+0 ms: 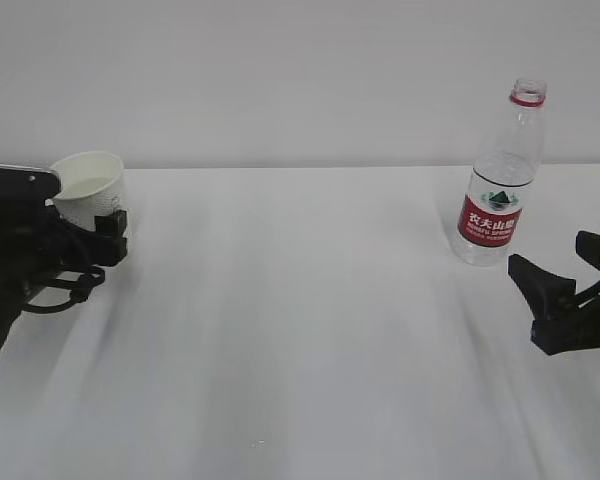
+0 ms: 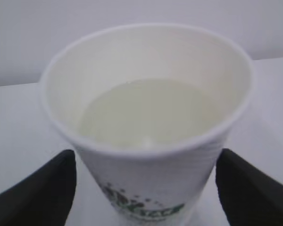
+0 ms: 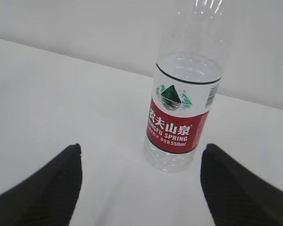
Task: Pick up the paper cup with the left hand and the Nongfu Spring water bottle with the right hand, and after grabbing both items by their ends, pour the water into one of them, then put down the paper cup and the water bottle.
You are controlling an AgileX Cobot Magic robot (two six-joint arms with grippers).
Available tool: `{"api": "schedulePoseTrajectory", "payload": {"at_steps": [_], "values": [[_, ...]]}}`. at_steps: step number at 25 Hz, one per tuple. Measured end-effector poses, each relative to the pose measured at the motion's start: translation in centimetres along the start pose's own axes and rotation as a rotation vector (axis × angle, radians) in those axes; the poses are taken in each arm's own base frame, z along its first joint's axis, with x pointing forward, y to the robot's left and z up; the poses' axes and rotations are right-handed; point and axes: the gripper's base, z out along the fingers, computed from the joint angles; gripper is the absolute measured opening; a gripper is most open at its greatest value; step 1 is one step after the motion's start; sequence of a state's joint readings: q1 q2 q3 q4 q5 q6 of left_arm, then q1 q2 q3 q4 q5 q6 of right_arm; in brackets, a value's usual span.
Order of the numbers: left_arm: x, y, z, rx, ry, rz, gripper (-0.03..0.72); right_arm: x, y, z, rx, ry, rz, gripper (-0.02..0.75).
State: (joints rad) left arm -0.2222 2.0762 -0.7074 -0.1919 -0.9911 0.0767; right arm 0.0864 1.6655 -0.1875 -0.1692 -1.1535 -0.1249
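The white paper cup (image 1: 88, 192) stands upright on the table at the far left, with a pale pool of water (image 2: 151, 110) inside it. My left gripper (image 1: 92, 232) is open around the cup's lower part; in the left wrist view both black fingertips (image 2: 61, 165) stand a little off its wall. At the back right the capless Nongfu Spring water bottle (image 1: 495, 205) stands upright, with a red label and only a little water low inside. Short of the bottle (image 3: 179, 117), my right gripper (image 3: 141, 148) is open with nothing between its fingers; it sits at the right edge (image 1: 528, 300).
The white table (image 1: 300, 330) stretches between the two arms, and a plain pale wall runs behind it. Nothing else stands on it in these views.
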Motion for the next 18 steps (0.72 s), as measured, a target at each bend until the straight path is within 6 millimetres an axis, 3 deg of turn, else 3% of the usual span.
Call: {"api": "schedulePoseTrajectory", "payload": {"at_steps": [10,18], "values": [[0.1,0.2,-4.1,0.011,0.027,0.013,0.686,0.0,0.2,0.0,-0.019,-0.002,0.009,0.589],[-1.7,0.2,-7.4,0.035,0.020,0.008,0.674,0.1,0.3,-0.1,-0.031,0.003,0.031,0.589]]}}
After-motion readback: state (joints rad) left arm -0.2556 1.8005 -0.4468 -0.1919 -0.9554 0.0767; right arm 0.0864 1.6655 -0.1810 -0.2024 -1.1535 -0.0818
